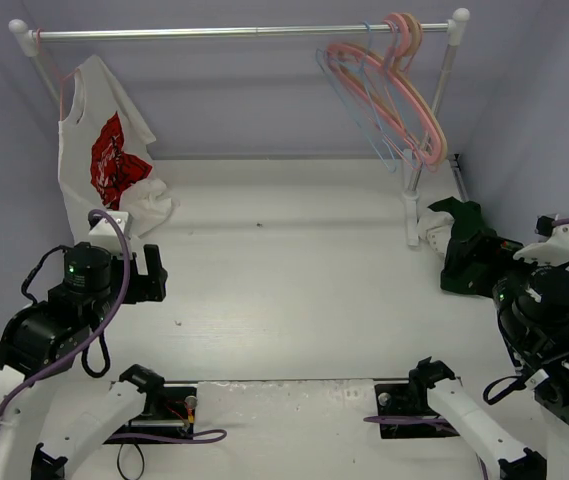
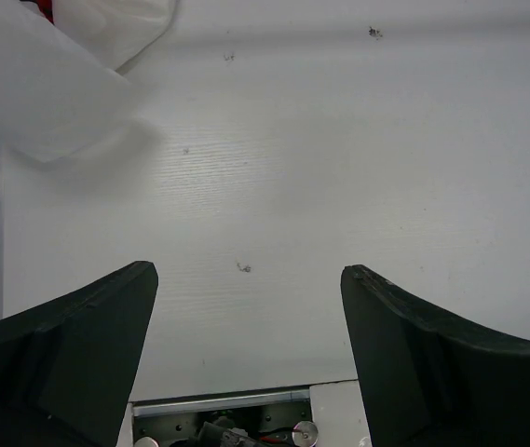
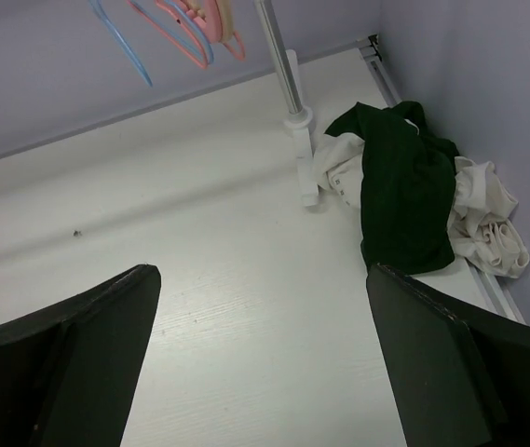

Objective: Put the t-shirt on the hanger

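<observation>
The white, faintly grained surface (image 1: 294, 290) fills the middle of the top view. At its right edge, just beside the foot of the upright rack post (image 3: 306, 177), the t-shirt (image 3: 404, 196) lies in a crumpled heap, dark green folds mixed with whitish cloth. At upper left the hem of a hanging white shirt (image 1: 149, 205) bunches on the surface. A small dark speck (image 1: 257, 224) sits near the centre. Two black base plates (image 1: 154, 415) are fixed along the bottom edge.
</observation>
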Available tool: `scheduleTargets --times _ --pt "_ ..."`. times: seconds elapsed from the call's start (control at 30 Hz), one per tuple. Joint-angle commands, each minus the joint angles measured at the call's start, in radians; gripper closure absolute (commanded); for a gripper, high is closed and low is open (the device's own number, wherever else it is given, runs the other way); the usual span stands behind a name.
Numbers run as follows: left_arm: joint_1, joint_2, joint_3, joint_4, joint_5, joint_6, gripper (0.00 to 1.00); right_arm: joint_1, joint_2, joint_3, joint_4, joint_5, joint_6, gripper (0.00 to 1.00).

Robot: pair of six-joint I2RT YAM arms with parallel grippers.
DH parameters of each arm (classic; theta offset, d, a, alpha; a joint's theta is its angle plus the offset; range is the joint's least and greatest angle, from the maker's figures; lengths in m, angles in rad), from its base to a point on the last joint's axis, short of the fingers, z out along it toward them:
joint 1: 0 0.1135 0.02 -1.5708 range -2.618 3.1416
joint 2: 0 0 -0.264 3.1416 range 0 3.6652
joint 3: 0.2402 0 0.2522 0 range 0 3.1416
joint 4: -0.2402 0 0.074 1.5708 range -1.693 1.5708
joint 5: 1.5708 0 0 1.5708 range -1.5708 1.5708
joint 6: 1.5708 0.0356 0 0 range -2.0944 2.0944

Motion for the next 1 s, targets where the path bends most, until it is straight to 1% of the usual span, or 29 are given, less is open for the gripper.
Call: scheduleTargets --times 0.0,0.13,0.2,0.23,0.3,0.33,0.4,0.47,0.53,0.6,0.73,0.8,0.87,0.9,0.93,0.97 --pt "-0.006 0.027 0.003 0.021 -0.024 -0.008 0.19 0.009 -0.015 -0.004 0.065 0.044 0.015 0.0" --pt "-0.008 0.044 0.003 0.021 -0.018 -0.017 0.18 0.009 -0.012 0.006 0.052 0.059 0.025 0.0" --pt "-0.006 0.05 0.007 0.015 -0.008 -0.02 0.19 0.009 -0.004 0.006 0.027 0.092 0.047 0.0" --pt "-0.006 0.058 0.01 0.009 0.001 -0.022 0.19 0.009 -0.001 0.004 0.021 0.104 0.088 0.0" --pt "-0.008 0.066 0.015 0.002 0.008 -0.032 0.19 0.009 -0.001 -0.016 0.018 0.125 0.119 0.0" --pt "-0.008 0.076 0.021 -0.006 0.022 -0.036 0.19 0.007 0.005 -0.019 0.004 0.141 0.177 0.0" --pt "-0.006 0.095 0.029 -0.008 0.038 -0.04 0.19 0.009 0.036 -0.028 -0.052 0.19 0.234 0.01" --pt "-0.006 0.11 0.046 -0.011 0.058 -0.042 0.18 0.007 0.083 -0.039 -0.124 0.228 0.327 0.03" --pt "-0.008 0.135 0.061 -0.018 0.067 -0.042 0.19 0.009 0.114 -0.063 -0.166 0.277 0.404 0.03" --pt "-0.008 0.161 0.087 -0.028 0.079 -0.043 0.18 0.009 0.158 -0.105 -0.174 0.306 0.442 0.03" --pt "-0.008 0.185 0.102 -0.031 0.111 -0.046 0.18 0.007 0.244 -0.174 -0.11 0.34 0.482 0.03" --pt "-0.009 0.188 0.096 -0.022 0.153 -0.049 0.18 0.003 0.269 -0.209 -0.08 0.359 0.501 0.04" --pt "-0.011 0.19 0.09 -0.009 0.168 -0.054 0.19 -0.013 0.307 -0.263 -0.013 0.365 0.492 0.05" --pt "-0.011 0.188 0.084 -0.003 0.168 -0.056 0.19 -0.043 0.316 -0.281 0.021 0.357 0.473 0.06" --pt "-0.012 0.187 0.079 -0.003 0.168 -0.057 0.18 -0.069 0.338 -0.313 0.1 0.339 0.45 0.07" --pt "-0.014 0.184 0.075 -0.002 0.168 -0.059 0.19 -0.103 0.35 -0.329 0.14 0.289 0.424 0.08"
